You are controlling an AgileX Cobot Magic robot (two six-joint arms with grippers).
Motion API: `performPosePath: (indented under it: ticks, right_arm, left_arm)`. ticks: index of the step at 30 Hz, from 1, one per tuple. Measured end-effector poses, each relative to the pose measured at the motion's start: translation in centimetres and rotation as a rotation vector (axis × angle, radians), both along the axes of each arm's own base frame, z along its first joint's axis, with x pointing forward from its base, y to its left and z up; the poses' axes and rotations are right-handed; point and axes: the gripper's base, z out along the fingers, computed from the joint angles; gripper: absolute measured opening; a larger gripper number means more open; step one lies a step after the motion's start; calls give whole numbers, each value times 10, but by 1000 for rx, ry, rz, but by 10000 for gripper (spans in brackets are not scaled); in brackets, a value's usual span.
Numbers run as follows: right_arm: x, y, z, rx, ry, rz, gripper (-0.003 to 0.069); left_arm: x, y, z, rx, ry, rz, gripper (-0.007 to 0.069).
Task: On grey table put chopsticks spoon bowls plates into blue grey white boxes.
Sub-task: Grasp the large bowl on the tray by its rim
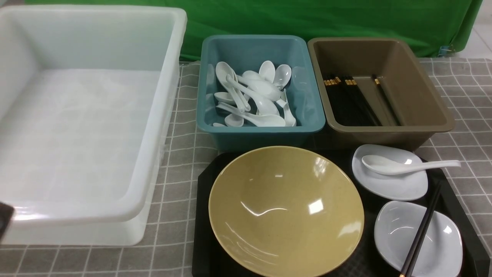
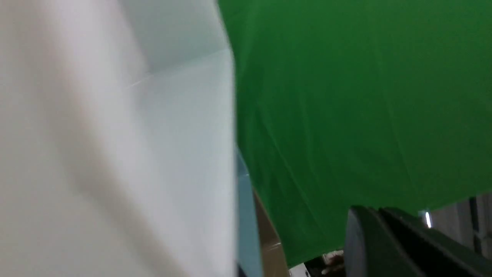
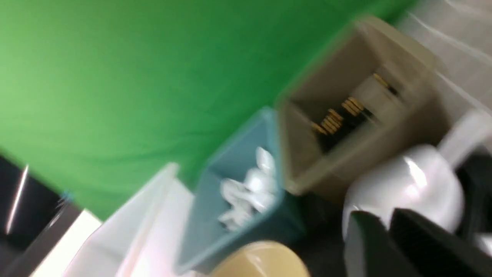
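Observation:
The mustard-yellow bowl (image 1: 286,209) sits on a black tray (image 1: 203,246). To its right lie two white plates. The far plate (image 1: 399,184) holds the white spoon (image 1: 407,165). The near plate (image 1: 442,246) has the black chopsticks (image 1: 421,231) lying across it. Behind stand the blue box (image 1: 261,130) with several spoons, the brown-grey box (image 1: 388,130) with several chopsticks, and the large empty white box (image 1: 77,215) on the left. My left gripper (image 2: 371,209) is shut and empty beside the white box's wall (image 2: 115,154). My right gripper (image 3: 378,215) is shut and empty, high above the table.
The grey checked table (image 1: 173,246) shows between the white box and the tray and at the right. A green cloth (image 1: 307,19) hangs behind the boxes. A dark part of my left arm (image 1: 4,221) shows at the front view's left edge.

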Motion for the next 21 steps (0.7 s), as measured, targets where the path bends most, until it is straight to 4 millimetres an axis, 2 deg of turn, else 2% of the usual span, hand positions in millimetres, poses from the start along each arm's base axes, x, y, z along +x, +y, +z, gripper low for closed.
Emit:
performPosePath:
  ticks: [1,2,3,4,5,6,8,9,11,13,14,15,18,19,21]
  right_arm:
    - [-2,1,12,-69,-18,10,24]
    - [-5,2,34,-150,-36,29,17]
    - [-4,3,50,-252,1,49,10]
    - [-2,4,50,-283,33,55,10]
    - [2,4,62,-405,137,72,9]
    - [7,5,64,-466,219,82,9]
    - [16,3,67,-582,382,93,9]
    - [17,3,65,-594,405,95,9]
    - [29,1,60,-700,576,105,10]
    - [39,2,54,-756,661,126,11]
    - [40,2,53,-761,668,127,12]
    - [47,4,48,-787,726,149,15]
    - [55,5,44,-809,764,166,18]
    - [58,6,42,-815,777,172,20]
    - [62,7,40,-829,796,183,25]
  left_arm:
    - [-1,-2,13,64,5,-17,21]
    - [1,-6,36,166,40,-53,21]
    - [9,-9,51,258,125,-98,21]
    - [9,-10,57,289,140,-112,21]
    - [22,-13,72,416,284,-192,21]
    - [30,-15,77,477,362,-239,21]
    - [52,-17,86,589,530,-363,21]
    - [52,-17,86,591,531,-361,21]
    - [92,-21,94,679,701,-569,21]
    - [120,-28,97,691,713,-693,21]
    - [126,-29,98,688,718,-709,21]
    - [151,-42,98,686,710,-804,21]
    - [178,-68,97,761,742,-889,22]
    - [188,-83,97,808,771,-905,25]
    - [202,-100,94,904,827,-892,34]
